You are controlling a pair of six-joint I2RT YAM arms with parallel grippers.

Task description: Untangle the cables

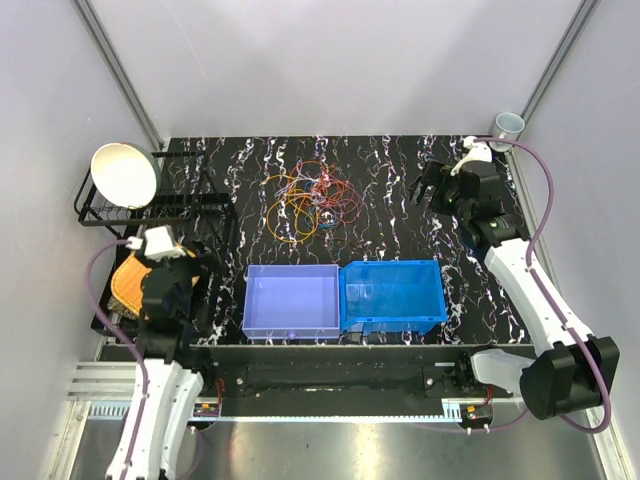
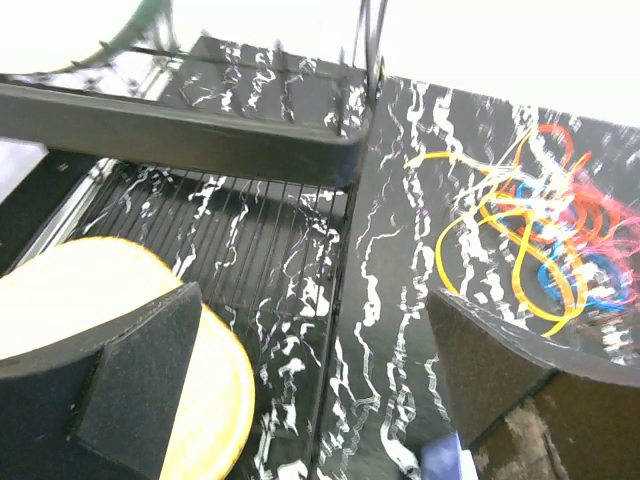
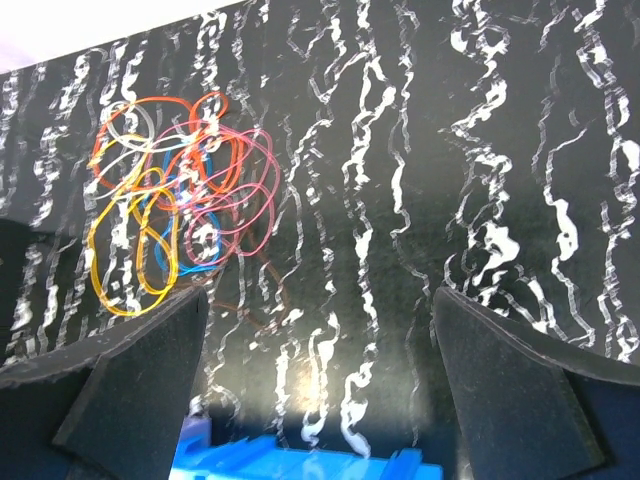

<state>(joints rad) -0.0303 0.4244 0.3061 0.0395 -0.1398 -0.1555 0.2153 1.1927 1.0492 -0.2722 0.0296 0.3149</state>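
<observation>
The cables (image 1: 312,202) lie in one tangled heap of orange, yellow, red, pink, blue and white loops on the black marbled table, behind the bins. The heap also shows in the left wrist view (image 2: 535,235) at right, and in the right wrist view (image 3: 180,205) at upper left. My left gripper (image 1: 178,285) is open and empty, over the dish rack at the left, well away from the heap (image 2: 320,400). My right gripper (image 1: 432,187) is open and empty, above the table right of the heap (image 3: 320,390).
A lilac bin (image 1: 291,299) and a blue bin (image 1: 392,294) stand side by side near the front edge. A black wire dish rack (image 1: 196,203) at the left holds a white bowl (image 1: 125,175) and a yellow plate (image 2: 150,330). A cup (image 1: 509,125) stands at the back right corner.
</observation>
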